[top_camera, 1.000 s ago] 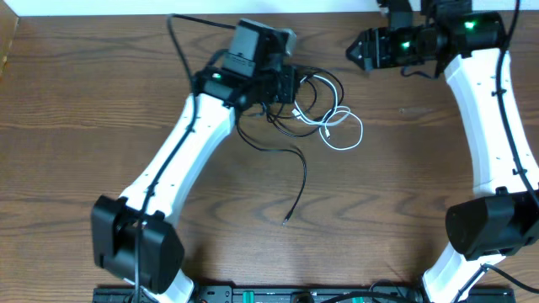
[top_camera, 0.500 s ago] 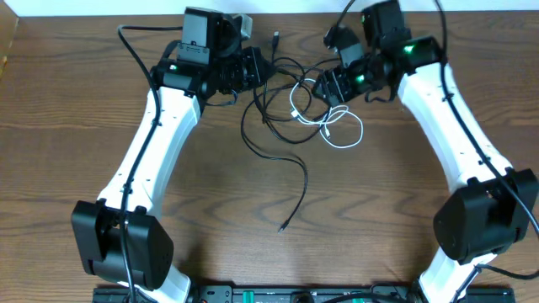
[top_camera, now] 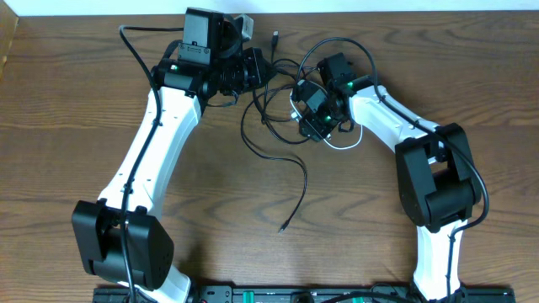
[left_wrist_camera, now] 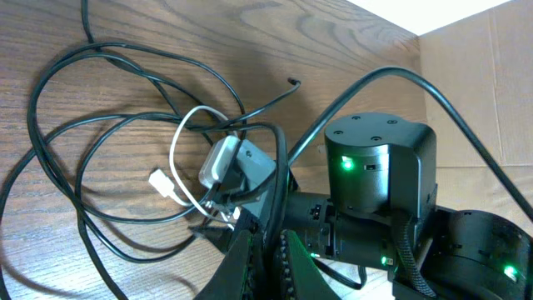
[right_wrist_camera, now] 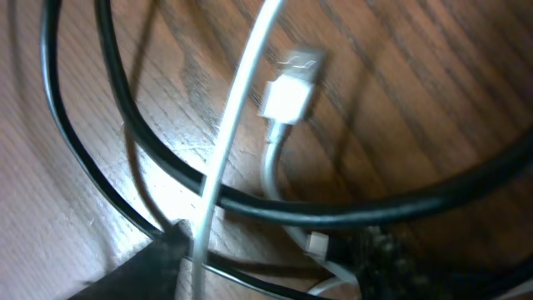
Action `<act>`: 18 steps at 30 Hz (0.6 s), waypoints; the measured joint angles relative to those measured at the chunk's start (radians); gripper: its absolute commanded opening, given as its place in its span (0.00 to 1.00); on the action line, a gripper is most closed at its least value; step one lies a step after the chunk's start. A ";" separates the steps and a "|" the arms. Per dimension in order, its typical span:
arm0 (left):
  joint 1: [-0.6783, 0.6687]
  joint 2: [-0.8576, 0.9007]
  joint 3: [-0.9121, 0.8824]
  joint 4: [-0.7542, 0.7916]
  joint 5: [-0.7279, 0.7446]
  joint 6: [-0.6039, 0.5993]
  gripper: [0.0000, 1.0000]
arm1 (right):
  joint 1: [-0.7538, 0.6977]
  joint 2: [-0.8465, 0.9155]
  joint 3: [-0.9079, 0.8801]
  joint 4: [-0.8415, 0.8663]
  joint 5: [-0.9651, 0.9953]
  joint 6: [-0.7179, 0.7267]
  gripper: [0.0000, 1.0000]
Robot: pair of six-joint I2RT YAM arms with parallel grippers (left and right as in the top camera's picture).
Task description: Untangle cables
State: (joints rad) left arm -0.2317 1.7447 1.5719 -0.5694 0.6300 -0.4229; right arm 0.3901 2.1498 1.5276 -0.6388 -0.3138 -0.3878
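Centrally, white cable [right_wrist_camera: 287, 100] tangled among black cables [right_wrist_camera: 350, 213], wooden table [right_wrist_camera: 433, 67].

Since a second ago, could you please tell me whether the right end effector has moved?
Yes. The right end effector has moved away from the table's far edge and leftward, down onto the tangled cables.

The right wrist view is a blur: the white cable [right_wrist_camera: 237, 117] loses its edges, and the fingertips are dark smears along the bottom. From overhead, the right hand [top_camera: 312, 118] sits over the tangle with its jaws hidden. The lower edge of its own view cuts off the left hand [left_wrist_camera: 265, 260], where a black cable [left_wrist_camera: 277, 179] runs in.
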 measured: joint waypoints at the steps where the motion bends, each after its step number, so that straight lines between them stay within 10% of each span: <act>1: 0.000 0.000 0.000 0.000 0.000 0.000 0.07 | -0.001 -0.001 0.000 0.000 0.004 0.008 0.01; 8: 0.000 0.000 0.000 -0.009 -0.044 0.000 0.08 | -0.020 -0.031 0.051 -0.113 -0.144 0.129 0.01; 18: 0.000 0.000 0.000 -0.034 -0.219 0.000 0.08 | -0.303 -0.394 0.155 -0.139 -0.874 0.162 0.01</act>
State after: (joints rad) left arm -0.2317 1.7447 1.5719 -0.6033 0.4107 -0.4229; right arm 0.0868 1.7554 1.6825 -0.7780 -1.1873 -0.2260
